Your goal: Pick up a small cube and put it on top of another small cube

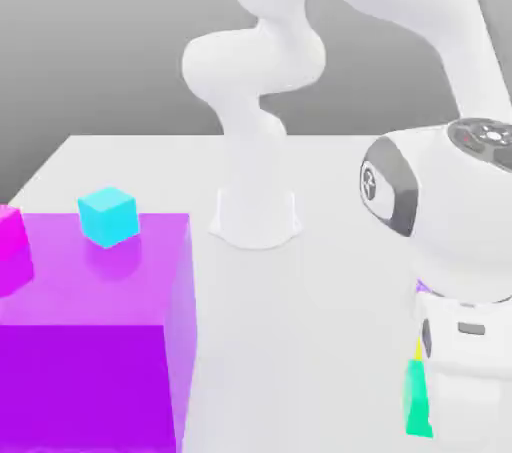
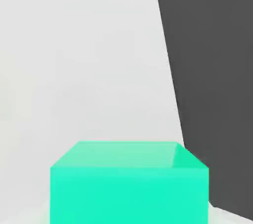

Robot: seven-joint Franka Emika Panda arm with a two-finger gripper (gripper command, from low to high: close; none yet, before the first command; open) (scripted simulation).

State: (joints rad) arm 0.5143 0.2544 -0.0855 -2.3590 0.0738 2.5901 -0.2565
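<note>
A green small cube (image 1: 418, 403) is held in my gripper, up off the table, at the exterior view's lower right, half hidden behind my hand. My gripper (image 1: 442, 407) is shut on it. In the hand view the same green cube (image 2: 128, 183) sits very close, directly below the hand. A cyan small cube (image 1: 108, 216) rests on top of a large purple block (image 1: 95, 341) at the exterior view's left. A magenta cube (image 1: 10, 246) stands at the far left edge, partly cut off.
The arm's white base (image 1: 255, 216) stands at the back middle of the table (image 1: 320, 291). Slivers of yellow (image 1: 415, 349) and purple (image 1: 422, 286) peek from behind my hand. In the hand view the table edge (image 2: 170, 69) runs close to the green cube, dark beyond it.
</note>
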